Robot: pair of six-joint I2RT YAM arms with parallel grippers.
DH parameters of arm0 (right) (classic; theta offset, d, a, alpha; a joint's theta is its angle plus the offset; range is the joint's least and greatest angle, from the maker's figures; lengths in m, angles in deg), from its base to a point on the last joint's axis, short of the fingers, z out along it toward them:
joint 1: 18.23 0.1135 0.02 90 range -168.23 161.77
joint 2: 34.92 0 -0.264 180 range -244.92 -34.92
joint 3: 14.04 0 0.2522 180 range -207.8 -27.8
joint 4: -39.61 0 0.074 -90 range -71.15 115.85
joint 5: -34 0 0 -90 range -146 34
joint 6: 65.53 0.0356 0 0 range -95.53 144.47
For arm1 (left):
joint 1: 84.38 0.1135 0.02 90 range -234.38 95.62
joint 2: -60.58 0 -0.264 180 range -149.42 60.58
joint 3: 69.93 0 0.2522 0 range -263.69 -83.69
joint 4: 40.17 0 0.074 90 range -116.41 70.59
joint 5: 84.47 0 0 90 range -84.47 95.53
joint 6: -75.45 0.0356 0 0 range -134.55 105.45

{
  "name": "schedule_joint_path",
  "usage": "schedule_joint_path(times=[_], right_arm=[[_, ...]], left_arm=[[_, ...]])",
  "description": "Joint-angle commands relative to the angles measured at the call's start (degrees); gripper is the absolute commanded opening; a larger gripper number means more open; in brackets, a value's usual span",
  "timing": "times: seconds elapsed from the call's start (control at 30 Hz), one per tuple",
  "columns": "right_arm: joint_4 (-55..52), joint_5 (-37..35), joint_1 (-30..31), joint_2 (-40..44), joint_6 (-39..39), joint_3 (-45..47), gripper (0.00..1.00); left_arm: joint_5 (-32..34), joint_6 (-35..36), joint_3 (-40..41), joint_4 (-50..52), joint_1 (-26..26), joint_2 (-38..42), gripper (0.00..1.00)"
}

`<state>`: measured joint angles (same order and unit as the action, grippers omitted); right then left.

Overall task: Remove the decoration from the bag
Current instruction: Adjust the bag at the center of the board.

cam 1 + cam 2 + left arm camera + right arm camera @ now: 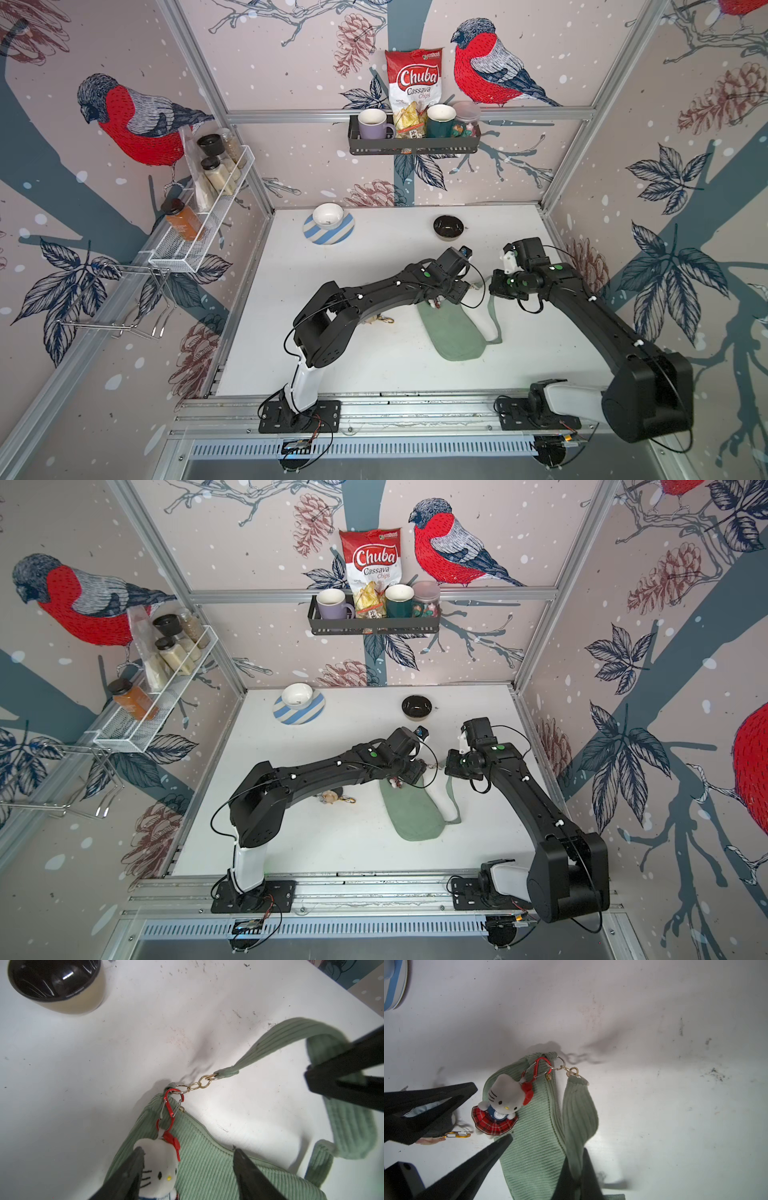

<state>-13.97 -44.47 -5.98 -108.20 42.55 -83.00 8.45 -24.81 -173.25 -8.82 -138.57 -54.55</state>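
The sage-green corduroy bag (453, 332) (533, 1147) lies flat mid-table. The decoration, a white cat plush (160, 1163) (505, 1095) in a red plaid skirt, hangs by a red carabiner (170, 1105) (538, 1068) from the ring at the bag's corner. My left gripper (187, 1148) is open over the bag. The plush head lies below one finger (133, 1167), and the other finger stands apart above the fabric. My right gripper (579, 1172) is shut on the bag's strap (270, 1043) (577, 1109) and holds it up beside the gold chain (199, 1084).
A second small charm with a yellow clip (336, 799) (456, 1134) lies on the table left of the bag. A black bowl (449, 227) (56, 982) and a white bowl (328, 216) on a striped plate (309, 235) stand at the back. Wall shelves hold jars and mugs.
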Motion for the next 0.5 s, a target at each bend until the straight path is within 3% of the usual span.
schedule_joint_path(times=[0.0, 0.17, 0.47], right_arm=[[2.48, -0.98, -1.03, 0.57, 1.02, 1.09, 0.00], [4.52, -0.79, -2.27, -0.18, 0.93, 2.83, 0.00], [5.75, -0.46, -3.72, -1.23, 1.65, 3.51, 0.00]], left_arm=[[-1.24, -0.88, -1.76, 1.09, 1.67, -2.07, 0.63], [-0.26, 0.19, -4.29, 2.79, 2.76, -5.41, 0.53], [0.67, 3.73, -10.23, 6.06, 2.87, -11.10, 0.53]])
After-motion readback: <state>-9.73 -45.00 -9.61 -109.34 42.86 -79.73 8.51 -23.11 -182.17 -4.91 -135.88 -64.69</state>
